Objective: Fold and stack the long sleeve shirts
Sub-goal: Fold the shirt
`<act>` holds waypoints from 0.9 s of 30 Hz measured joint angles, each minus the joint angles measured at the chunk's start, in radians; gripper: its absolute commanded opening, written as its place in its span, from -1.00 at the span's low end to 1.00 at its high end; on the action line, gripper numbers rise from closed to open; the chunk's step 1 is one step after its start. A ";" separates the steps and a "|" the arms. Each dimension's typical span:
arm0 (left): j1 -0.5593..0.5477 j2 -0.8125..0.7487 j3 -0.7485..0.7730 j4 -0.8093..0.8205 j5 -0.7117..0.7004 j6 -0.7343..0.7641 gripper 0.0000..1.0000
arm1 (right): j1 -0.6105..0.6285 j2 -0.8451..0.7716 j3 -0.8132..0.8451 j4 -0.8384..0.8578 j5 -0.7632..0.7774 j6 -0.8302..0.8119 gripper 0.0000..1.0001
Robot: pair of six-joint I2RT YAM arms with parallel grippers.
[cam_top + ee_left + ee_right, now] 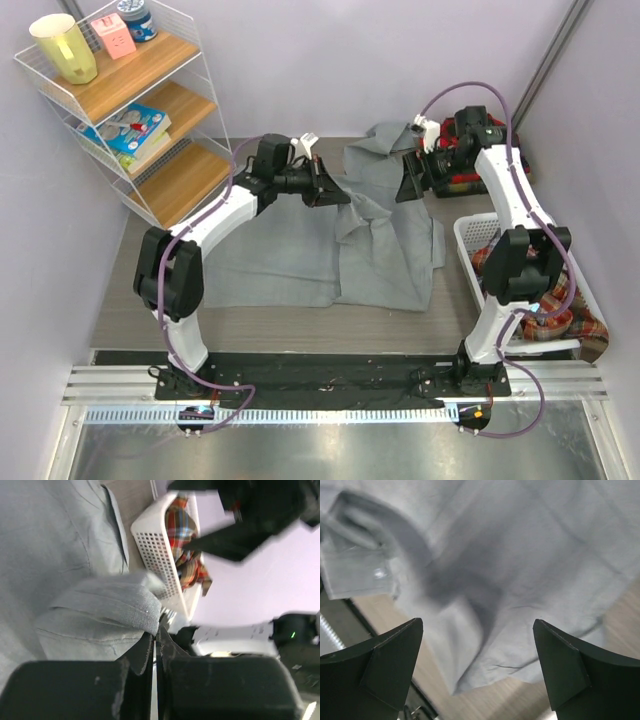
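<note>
Shelf: I see a wire shelf [150, 120] far left, well apart from the cloth.
Left gripper [156, 636]: my fingers are pressed together, pinching a folded edge of the grey shirt [290, 260]; the fold bunches right at the tips.
Grey shirt: it lies spread over the middle of the table [300, 325] between both arms, its far part rumpled up between the two grippers.
Right gripper [477, 625]: fingers spread wide, gripping nothing. It hovers over the shirt's right side, the grey cloth below it.
Checked shirt [462, 184]: red-and-black, behind my right arm, mostly hidden.
Basket [466, 232]: white, far right, holding plaid shirts [575, 315]; one hangs over its rim.
</note>
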 measured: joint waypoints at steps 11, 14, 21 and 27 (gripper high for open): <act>0.006 -0.005 -0.129 0.275 0.059 -0.251 -0.99 | 0.118 -0.396 -0.505 0.306 -0.016 0.032 1.00; 0.006 -0.023 -0.139 0.297 0.090 -0.265 -1.00 | 0.198 -0.405 -0.519 0.417 0.046 0.028 0.99; 0.002 -0.080 -0.171 0.345 0.187 -0.269 -1.00 | 0.233 -0.380 -0.548 0.582 0.117 -0.047 0.99; -0.001 -0.082 -0.176 0.379 0.246 -0.269 -1.00 | 0.249 -0.359 -0.547 0.588 0.073 -0.117 0.23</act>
